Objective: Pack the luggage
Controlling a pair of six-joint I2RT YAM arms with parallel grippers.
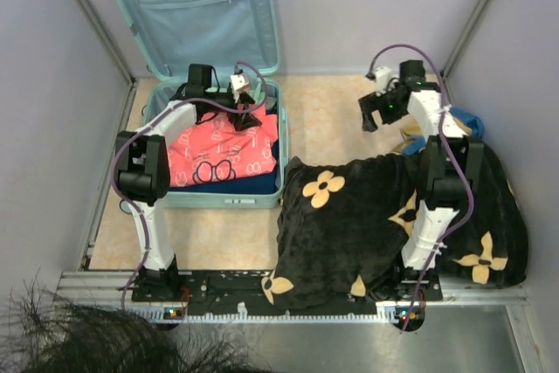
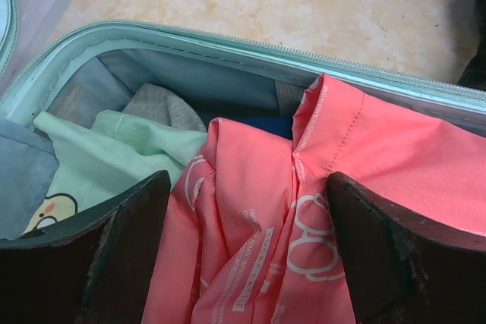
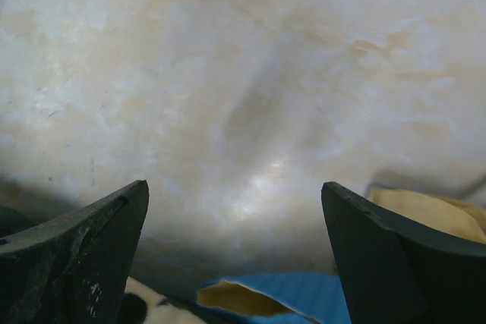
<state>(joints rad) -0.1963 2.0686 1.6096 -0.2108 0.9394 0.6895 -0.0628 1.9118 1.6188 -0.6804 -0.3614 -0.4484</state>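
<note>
The pale mint-blue suitcase (image 1: 153,188) lies open at the back left, its lid (image 1: 196,6) standing up with a zip pocket. Inside lie a coral-pink printed garment (image 1: 223,153) over dark blue cloth, plus a mint-green garment (image 2: 114,149) and grey cloth. My left gripper (image 1: 249,115) is open, low over the pink garment (image 2: 250,225), a fold of it between the jaws, not pinched. My right gripper (image 1: 377,111) is open and empty, held above the bare floor right of the suitcase. A blue and yellow item (image 3: 304,294) shows under it.
A black blanket with tan flower motifs (image 1: 349,216) covers the floor from the centre to the right, around the right arm. A blue and yellow item (image 1: 463,124) lies at the far right by the wall. Grey walls enclose the area. Beige marbled floor (image 1: 323,111) lies between suitcase and right gripper.
</note>
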